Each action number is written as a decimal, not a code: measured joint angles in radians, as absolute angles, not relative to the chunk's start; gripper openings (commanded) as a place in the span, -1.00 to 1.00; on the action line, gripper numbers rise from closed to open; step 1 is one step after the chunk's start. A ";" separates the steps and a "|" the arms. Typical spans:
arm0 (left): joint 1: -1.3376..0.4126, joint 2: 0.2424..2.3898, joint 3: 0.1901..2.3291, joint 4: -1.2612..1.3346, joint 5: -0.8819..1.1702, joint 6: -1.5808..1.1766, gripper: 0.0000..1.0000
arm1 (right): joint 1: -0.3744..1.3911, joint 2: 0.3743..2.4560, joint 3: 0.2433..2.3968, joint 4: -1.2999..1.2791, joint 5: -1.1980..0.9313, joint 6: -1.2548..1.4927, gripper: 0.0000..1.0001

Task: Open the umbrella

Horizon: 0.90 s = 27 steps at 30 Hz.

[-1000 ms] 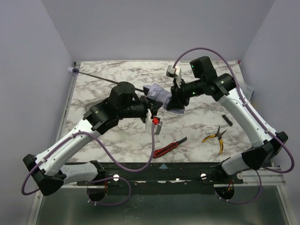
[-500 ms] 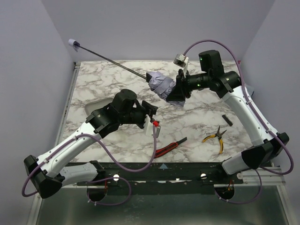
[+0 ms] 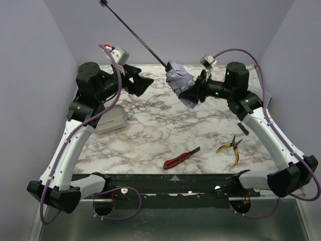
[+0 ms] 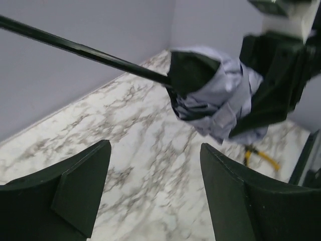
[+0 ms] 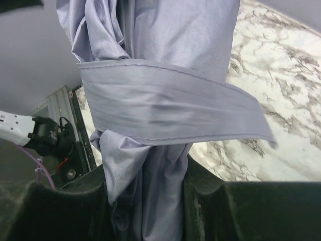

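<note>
The umbrella [image 3: 179,79] is held in the air over the back of the table, its pale lavender fabric still folded into a bundle with a strap round it [image 5: 170,105]. Its thin black shaft [image 3: 133,35] runs up and to the left, out to the top edge of the top view. My right gripper [image 3: 194,94] is shut on the lower end of the fabric bundle [image 5: 150,165]. My left gripper [image 3: 145,83] hangs open to the left of the bundle, apart from it, with only marble between its fingers [image 4: 75,186]. The left wrist view shows the bundle [image 4: 220,100] ahead and above.
A red-and-black utility knife [image 3: 180,158] lies near the front middle. Yellow-handled pliers [image 3: 229,147] and a small black strip [image 3: 243,128] lie at the right. A pale grey object [image 3: 113,120] sits under the left arm. Lavender walls close in on three sides.
My left gripper has opened and swung away to the back left. The right arm has raised the umbrella a little higher, and its shaft now points steeply up-left.
</note>
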<state>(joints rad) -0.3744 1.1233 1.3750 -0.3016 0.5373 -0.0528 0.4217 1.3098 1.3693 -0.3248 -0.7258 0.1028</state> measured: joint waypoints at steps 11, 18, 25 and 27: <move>-0.268 1.275 1.330 0.098 0.643 -0.797 0.38 | 0.423 1.294 1.269 -0.072 -0.846 0.187 -0.99; -0.268 1.336 1.330 0.263 0.662 -0.968 0.27 | 0.436 1.287 1.257 -0.030 -0.881 0.194 -0.99; -0.270 1.366 1.335 0.370 0.689 -1.037 -1.00 | 0.462 1.287 1.251 -0.021 -0.884 0.196 -0.90; -0.272 1.369 1.342 0.393 0.706 -1.047 -1.00 | 0.465 1.287 1.243 -0.023 -0.879 0.201 -0.59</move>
<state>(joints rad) -0.2722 1.3693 1.3422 0.3931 0.7059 -1.0473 0.4652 1.2865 1.2427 -0.0231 -0.8791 0.2012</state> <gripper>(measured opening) 0.212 0.359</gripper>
